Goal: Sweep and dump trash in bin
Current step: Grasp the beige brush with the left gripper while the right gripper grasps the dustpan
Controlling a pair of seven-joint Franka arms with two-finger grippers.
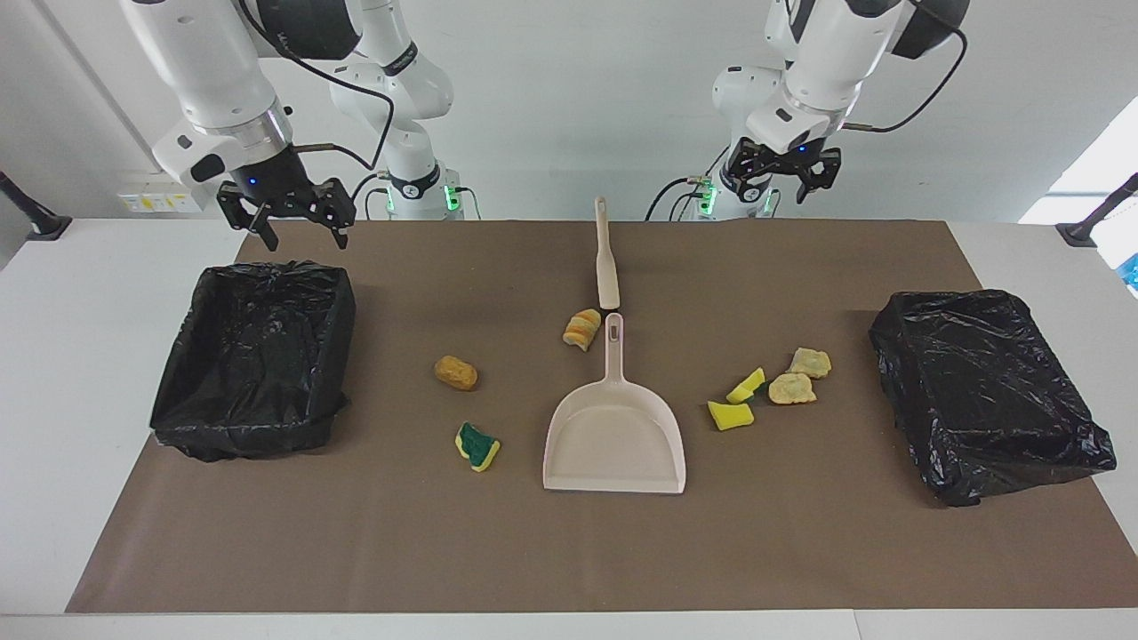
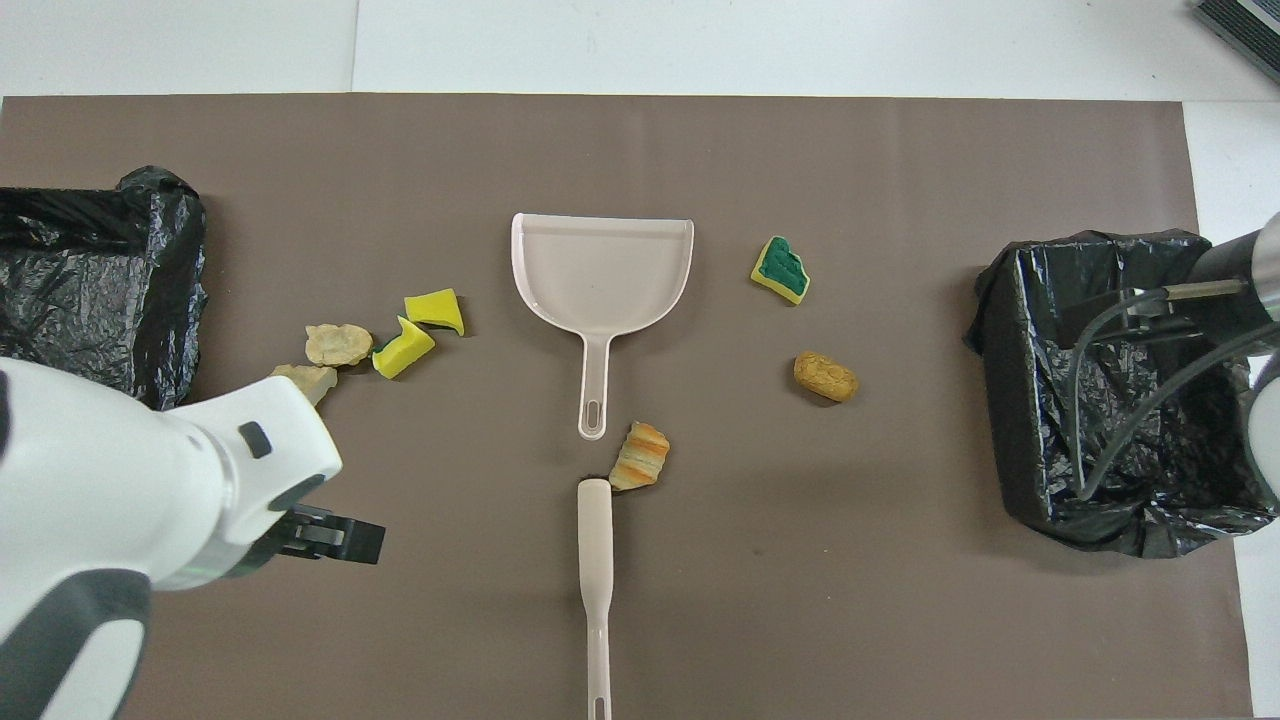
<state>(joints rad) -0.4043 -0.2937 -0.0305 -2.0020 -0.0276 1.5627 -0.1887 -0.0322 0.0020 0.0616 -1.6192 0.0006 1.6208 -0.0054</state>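
Above the table, both wide-open claws, left (image 1: 782,180) and right (image 1: 289,220), clear in the facing view.

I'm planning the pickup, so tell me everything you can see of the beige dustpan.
The dustpan looks like smooth beige plastic: a wide, shallow scoop with low raised walls and a slim straight handle ending in a hanging slot. It lies flat and empty mid-mat, its open mouth away from the robots and its handle toward them. Nothing touches it; the handle tip lies close to the brush head and a bread-like lump, apart from both.
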